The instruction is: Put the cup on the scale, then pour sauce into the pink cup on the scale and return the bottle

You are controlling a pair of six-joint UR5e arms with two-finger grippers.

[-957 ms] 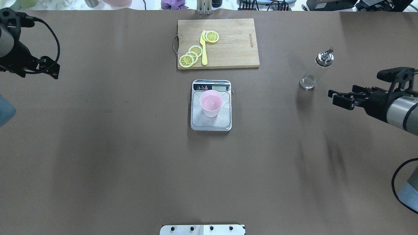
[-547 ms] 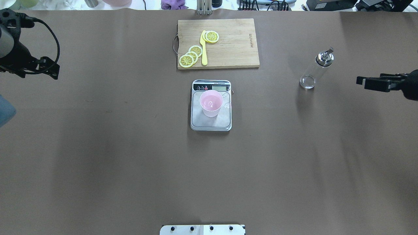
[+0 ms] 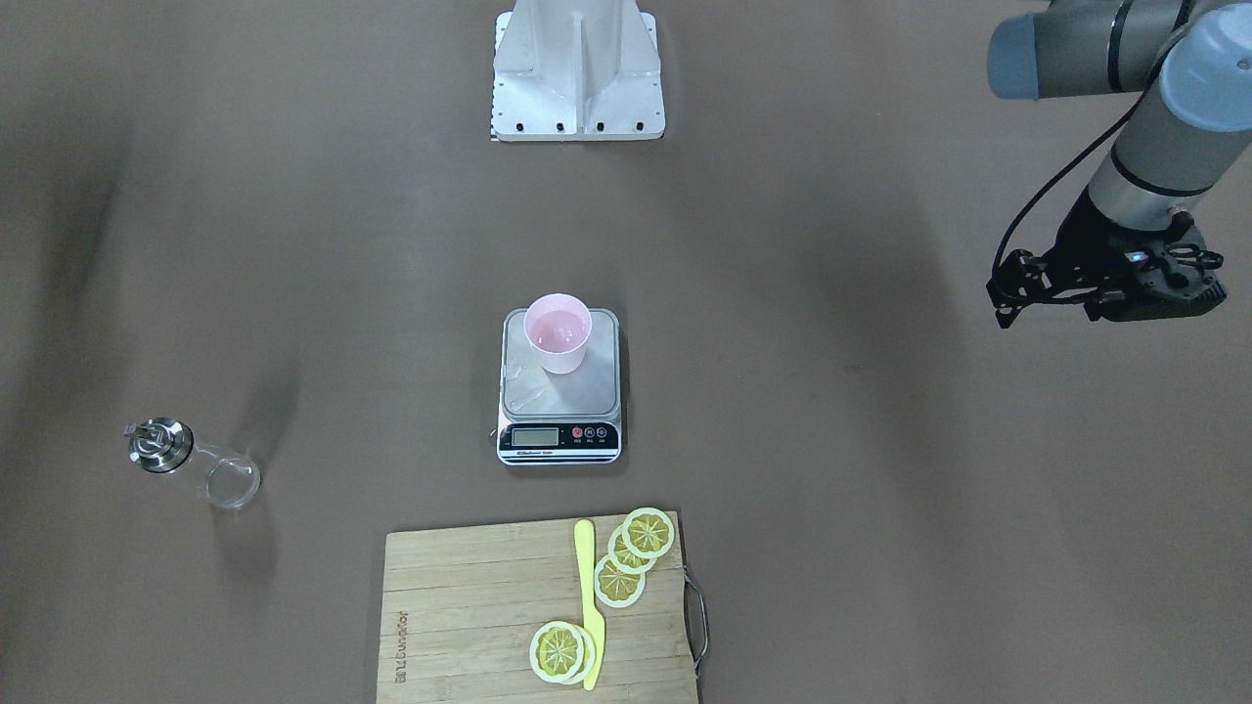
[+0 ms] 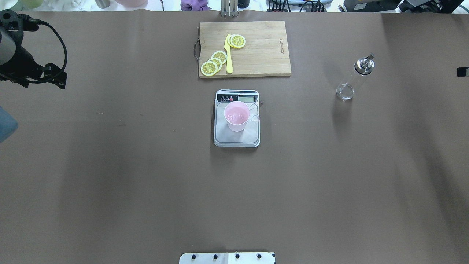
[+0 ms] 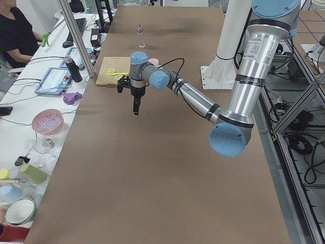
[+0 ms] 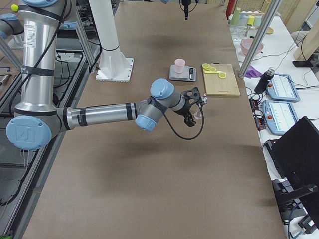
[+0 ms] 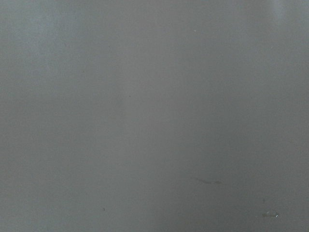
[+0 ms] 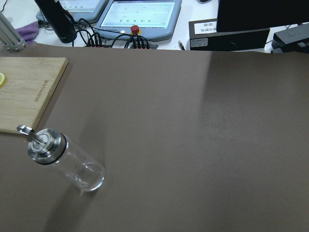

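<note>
1. right gripper (image 4: 462,72): only a black sliver shows at the counter's right edge in the overhead view, and the rest is cut off. From the right end its fingers overlap the bottle (image 4: 351,80) standing behind them. Whether the jaws are released or clenched cannot be told. Its wrist camera shows no fingers.

2. left gripper (image 3: 1004,293): hangs above the counter near the left edge, far half, with the fingers angled downward. The fingers are small and seen side-on, so the jaw state cannot be told. Its wrist camera gives only blurred bare brown surface.

3. bottle: stands on its base near the right edge, far half, well apart from the scale (image 4: 253,138). The long axis is vertical, with the chrome pourer (image 8: 44,143) uppermost and the spout tip pointing up. Any slant of the tip is too small to judge. The glass is clear and the contents are not made out.

4. cup (image 4: 237,117): upright with the mouth up, about mid-plate on the scale. Glints inside may be a little clear liquid.

5. scale: at the counter's centre, its long axis running from the robot's edge to the far edge, with the display strip at the far end. The reading is illegible.

6. cutting board (image 4: 263,55): at the middle of the far edge, near the scale. It carries lemon slices (image 4: 220,57) and a yellow knife (image 4: 229,60).
</note>
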